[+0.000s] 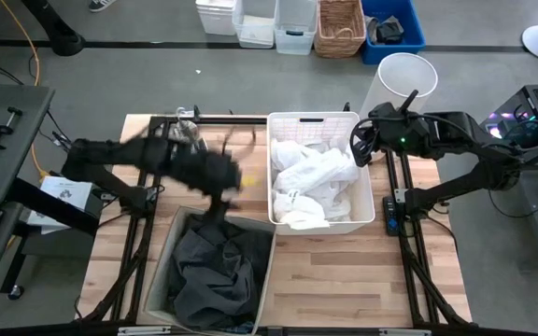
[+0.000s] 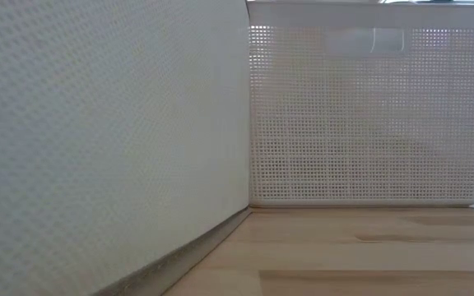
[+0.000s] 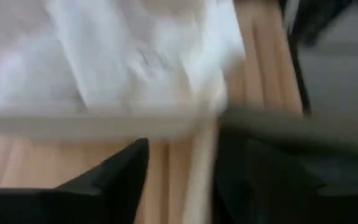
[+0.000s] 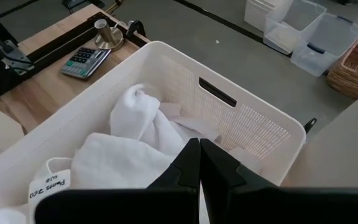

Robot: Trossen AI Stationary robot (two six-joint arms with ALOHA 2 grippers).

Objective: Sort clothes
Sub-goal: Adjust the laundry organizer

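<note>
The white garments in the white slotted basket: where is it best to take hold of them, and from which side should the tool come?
Probably the raised fold of the white garments near the heap's top, approached from straight above. The white slotted basket walls them in on all sides, leaving only the top open, and that bunched ridge gives the right tool, shut above them, something to pinch once opened.

White clothes point(image 1: 314, 182) fill one basket; dark clothes point(image 1: 211, 273) crumpled in another.
</note>
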